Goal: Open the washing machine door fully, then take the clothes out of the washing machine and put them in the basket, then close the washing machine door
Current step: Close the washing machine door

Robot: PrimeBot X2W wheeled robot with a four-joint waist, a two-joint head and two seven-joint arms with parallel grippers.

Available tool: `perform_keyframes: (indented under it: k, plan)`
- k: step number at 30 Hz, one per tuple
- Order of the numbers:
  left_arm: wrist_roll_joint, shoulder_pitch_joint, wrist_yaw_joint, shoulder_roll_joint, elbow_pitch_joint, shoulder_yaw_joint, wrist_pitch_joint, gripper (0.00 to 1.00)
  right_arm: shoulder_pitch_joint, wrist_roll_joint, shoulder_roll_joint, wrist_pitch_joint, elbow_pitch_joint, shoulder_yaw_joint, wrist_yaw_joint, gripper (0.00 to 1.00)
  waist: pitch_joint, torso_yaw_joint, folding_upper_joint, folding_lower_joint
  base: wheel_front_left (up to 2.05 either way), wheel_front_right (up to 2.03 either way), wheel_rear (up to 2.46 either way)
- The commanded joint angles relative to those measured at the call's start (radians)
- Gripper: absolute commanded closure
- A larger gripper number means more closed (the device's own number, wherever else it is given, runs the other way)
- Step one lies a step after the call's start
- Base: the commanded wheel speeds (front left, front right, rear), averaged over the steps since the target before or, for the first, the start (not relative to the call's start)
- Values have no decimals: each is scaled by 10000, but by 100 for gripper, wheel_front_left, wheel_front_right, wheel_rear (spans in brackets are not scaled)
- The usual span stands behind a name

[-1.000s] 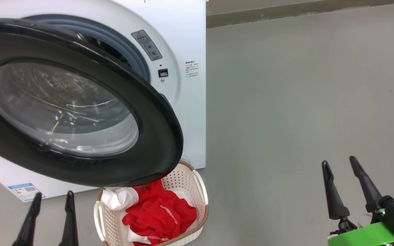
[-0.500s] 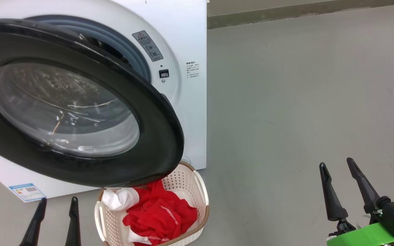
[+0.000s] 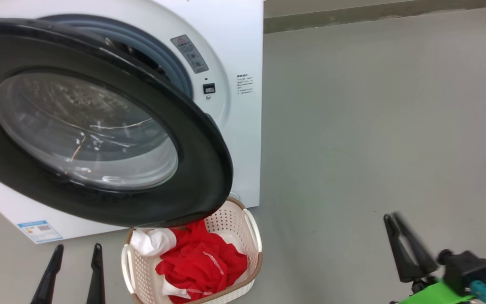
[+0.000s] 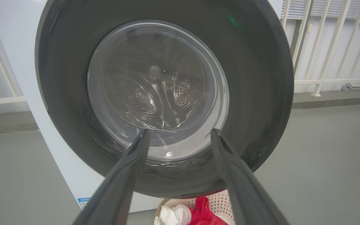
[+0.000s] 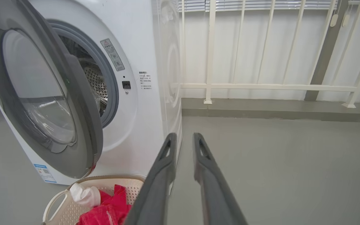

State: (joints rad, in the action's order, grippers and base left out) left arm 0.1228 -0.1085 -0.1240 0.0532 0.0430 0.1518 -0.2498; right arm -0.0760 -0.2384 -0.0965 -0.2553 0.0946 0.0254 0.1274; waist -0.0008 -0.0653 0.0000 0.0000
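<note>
- left gripper (image 3: pixel 78 247), lower left: fingers spread, empty, aimed at the washing machine door (image 3: pixel 91 126). A push on the bulging glass may slip, so the rim looks safer.
- door, left: swung open, glossy black rim, clear bowl window. Lower edge overlaps the basket (image 3: pixel 231 219) in frame.
- clothes (image 3: pixel 203 264), bottom centre: red and white, heaped in the basket. The peak sits near the door rim and could snag on closing.
- right gripper (image 3: pixel 392 217), lower right: fingers nearly pressed together, empty, blurred.
</note>
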Motion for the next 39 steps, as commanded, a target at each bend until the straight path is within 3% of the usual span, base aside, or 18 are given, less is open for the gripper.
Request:
perform_keyframes:
  k: [1,10,21,25,30,39]
  plan:
    - [-67,238,-62,74,-216,251,-120,0,566,-62,-276,-65,146,535,33,100,64,119,0,0,0,0,0]
    - [89,603,-65,42,-441,134,-120,0,2434,-804,-484,-65,1464,2667,33,100,579,622,0,0,0,0,0]
    - [417,1230,-66,-19,-523,-65,-120,0,5081,-2115,-773,-65,2885,5511,33,100,1372,1762,0,0,0,0,0]
    - [540,1498,-66,-25,-626,-264,-120,0,5927,-2537,-951,-65,3341,6086,33,100,1782,2239,0,0,0,0,0]
    - [1453,1884,26,-27,-679,-596,-120,0,6959,-3176,-1334,-65,3766,6858,33,100,2291,2816,0,0,0,0,0]
    - [2014,2200,322,-29,-724,-1051,-120,0,8330,-3615,-2161,-65,3950,6886,33,100,3029,3366,0,0,0,0,0]
